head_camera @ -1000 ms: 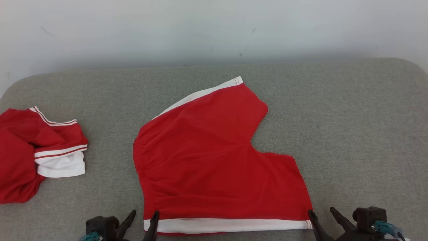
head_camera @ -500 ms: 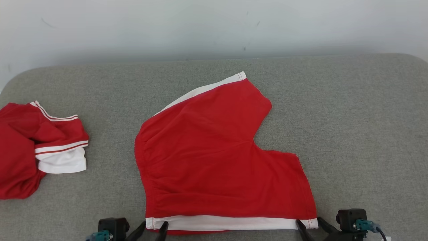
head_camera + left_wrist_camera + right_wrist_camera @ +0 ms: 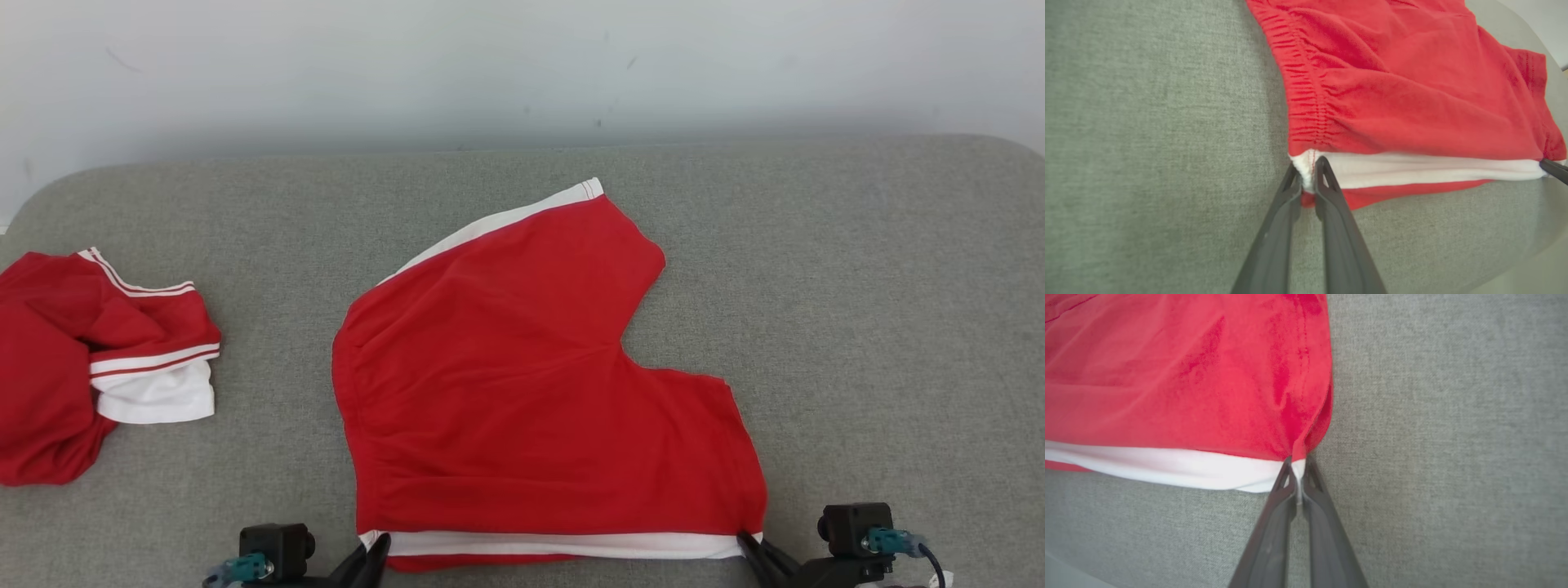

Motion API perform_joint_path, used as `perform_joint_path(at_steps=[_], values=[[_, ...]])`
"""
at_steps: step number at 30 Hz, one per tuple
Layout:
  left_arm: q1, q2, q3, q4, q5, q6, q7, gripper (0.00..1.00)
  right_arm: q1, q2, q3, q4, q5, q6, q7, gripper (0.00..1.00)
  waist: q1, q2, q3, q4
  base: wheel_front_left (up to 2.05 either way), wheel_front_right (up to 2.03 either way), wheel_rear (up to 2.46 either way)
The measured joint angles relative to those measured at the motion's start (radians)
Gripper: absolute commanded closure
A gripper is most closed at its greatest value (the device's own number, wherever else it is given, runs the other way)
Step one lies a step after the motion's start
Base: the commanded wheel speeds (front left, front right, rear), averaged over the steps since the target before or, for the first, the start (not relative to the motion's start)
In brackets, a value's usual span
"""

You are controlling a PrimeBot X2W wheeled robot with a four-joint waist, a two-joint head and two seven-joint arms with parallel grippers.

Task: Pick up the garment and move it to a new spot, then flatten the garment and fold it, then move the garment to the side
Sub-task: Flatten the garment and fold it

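Observation:
The garment [image 3: 522, 392] is a pair of red shorts with white side stripes, spread flat on the grey padded surface [image 3: 882, 310]. Its near edge carries a white band [image 3: 563, 545]. My left gripper [image 3: 374, 549] is shut on the band's near left corner; the left wrist view has the white corner [image 3: 1306, 171] pinched between the two dark fingers [image 3: 1331, 196], the gripper [image 3: 1307, 167] closed. My right gripper [image 3: 747, 543] is shut on the near right corner [image 3: 1297, 469], the fingers [image 3: 1314, 498] pressed on the white cloth, the gripper [image 3: 1298, 467] closed.
A second red garment with white trim [image 3: 98, 359] lies crumpled at the left side of the surface. A pale wall [image 3: 522, 65] rises behind the far edge. Bare grey fabric stretches to the right of the shorts.
Both grippers lowered at the near corners of the shorts and closed on the white band. The head camera shifted slightly.

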Motion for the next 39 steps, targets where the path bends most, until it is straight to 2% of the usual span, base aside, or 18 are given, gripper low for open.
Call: perform_joint_path(at_steps=[7,12,23,29,39], values=[[0.004,0.002,0.020,-0.085,-0.027,-0.009,-0.022,1.00,-0.007,-0.009,-0.063,-0.064,0.057,0.022,-0.035,1.00,0.0000,0.0001,-0.008,0.006,0.00,0.00,0.00],[0.003,0.016,0.033,-0.163,-0.043,-0.018,-0.030,1.00,-0.045,-0.060,-0.097,-0.133,0.062,0.046,-0.041,1.00,0.0000,0.0001,-0.011,0.013,0.00,0.00,0.00],[-0.096,0.027,0.045,-0.226,-0.104,-0.043,0.016,1.00,-0.254,-0.134,-0.081,-0.180,0.052,0.076,0.024,1.00,0.0000,0.0001,0.020,0.037,0.00,0.00,0.00],[-0.212,0.007,0.087,-0.184,-0.214,-0.051,0.069,1.00,-0.441,-0.153,-0.042,-0.110,0.053,0.091,0.108,1.00,0.0001,0.0001,0.055,0.054,0.00,0.00,0.00],[-0.396,-0.004,0.107,-0.046,-0.248,-0.052,0.132,1.00,-0.744,-0.128,0.027,0.099,0.054,0.104,0.230,1.00,0.0001,0.0001,0.145,0.077,0.00,0.00,0.00]])
